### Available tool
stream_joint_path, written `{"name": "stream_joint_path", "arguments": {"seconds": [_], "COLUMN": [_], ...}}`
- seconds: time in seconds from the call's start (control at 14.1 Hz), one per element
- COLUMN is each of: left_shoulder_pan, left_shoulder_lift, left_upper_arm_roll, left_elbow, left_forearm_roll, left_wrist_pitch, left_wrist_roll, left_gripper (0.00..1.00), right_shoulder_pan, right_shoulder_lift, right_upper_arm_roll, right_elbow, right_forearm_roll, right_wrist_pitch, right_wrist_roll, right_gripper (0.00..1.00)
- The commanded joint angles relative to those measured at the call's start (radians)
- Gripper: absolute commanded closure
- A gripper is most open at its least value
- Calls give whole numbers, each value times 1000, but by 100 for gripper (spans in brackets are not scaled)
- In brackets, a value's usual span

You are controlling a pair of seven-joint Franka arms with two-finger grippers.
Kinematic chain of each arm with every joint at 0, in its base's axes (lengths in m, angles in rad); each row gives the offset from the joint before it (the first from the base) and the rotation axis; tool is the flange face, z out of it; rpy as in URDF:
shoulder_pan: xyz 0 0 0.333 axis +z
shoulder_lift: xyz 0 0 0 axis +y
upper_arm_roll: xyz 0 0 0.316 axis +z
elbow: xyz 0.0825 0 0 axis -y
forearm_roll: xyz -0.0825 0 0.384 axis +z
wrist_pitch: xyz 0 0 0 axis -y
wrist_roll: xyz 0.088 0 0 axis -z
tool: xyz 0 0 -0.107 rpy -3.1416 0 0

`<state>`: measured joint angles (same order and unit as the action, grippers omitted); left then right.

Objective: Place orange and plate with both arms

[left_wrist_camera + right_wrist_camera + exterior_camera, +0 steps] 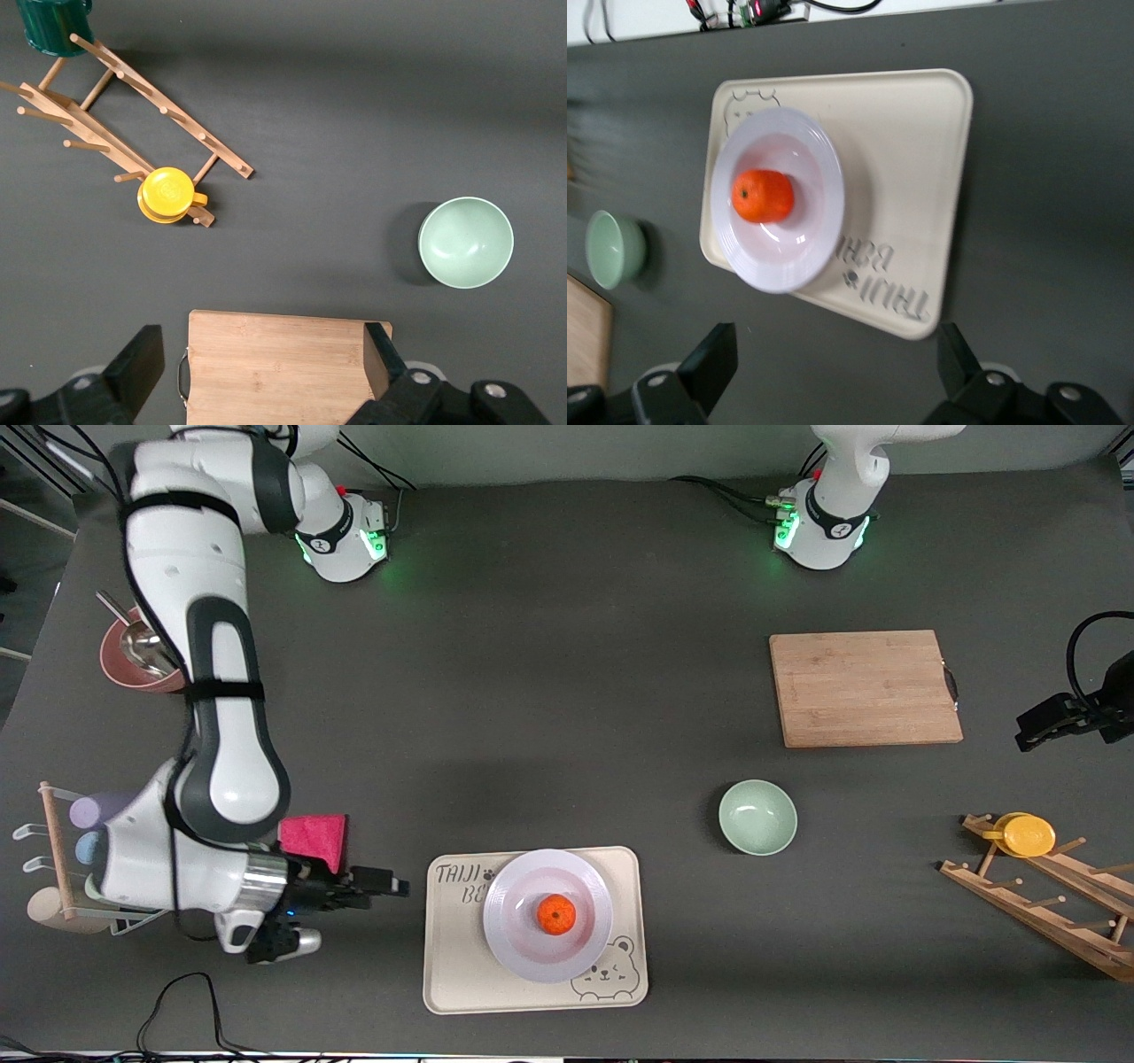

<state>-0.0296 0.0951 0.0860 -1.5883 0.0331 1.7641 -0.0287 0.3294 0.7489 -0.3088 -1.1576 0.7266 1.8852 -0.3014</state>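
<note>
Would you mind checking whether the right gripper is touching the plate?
Apart. The front view shows bare table and tray between the open right gripper and the plate, which holds the orange.

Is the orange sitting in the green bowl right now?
No, the orange lies in the middle of the white plate on the cream tray, and the green bowl holds nothing.

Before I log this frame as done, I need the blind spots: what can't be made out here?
- Left gripper: in the front view, cut off by the edge at the left arm's end; only dark parts show.
- Red bowl: front view, partly hidden by the right arm.
- Tray lettering: front view, partly covered by the plate holding the orange.
- Green cup: left wrist view, cut off by the edge.
</note>
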Motion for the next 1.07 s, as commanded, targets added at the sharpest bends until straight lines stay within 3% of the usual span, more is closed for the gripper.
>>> {"name": "stream_joint_path", "arguments": {"seconds": [0.0, 0.14, 0.5, 0.64, 1.0], "left_shoulder_pan": [-10, -9, -9, -12, -15], "left_shoulder_lift": [9, 9, -5, -8, -28], "left_upper_arm_roll": [1, 1, 0, -2, -3], "left_elbow": [24, 21, 36, 56, 42], "left_forearm_roll": [8, 7, -15, -15, -18], "left_wrist_pitch": [-26, -26, -60, -66, -169], "left_wrist_roll": [0, 1, 1, 3, -11], "left_gripper": [0, 0, 0, 0, 0], "right_shoulder_pan": [-24, -55, -165, -196, -197], "right_shoulder_lift": [-218, -317, -644, -709, -729], "right_upper_arm_roll": [28, 39, 192, 208, 200], "right_elbow": [-132, -172, -440, -478, -467], "right_forearm_roll": [-234, -359, -662, -707, -756], "right_wrist_pitch": [-110, -173, -181, -208, -268], "right_wrist_roll": [28, 33, 73, 73, 104], "right_gripper": [0, 0, 0, 0, 0]}}
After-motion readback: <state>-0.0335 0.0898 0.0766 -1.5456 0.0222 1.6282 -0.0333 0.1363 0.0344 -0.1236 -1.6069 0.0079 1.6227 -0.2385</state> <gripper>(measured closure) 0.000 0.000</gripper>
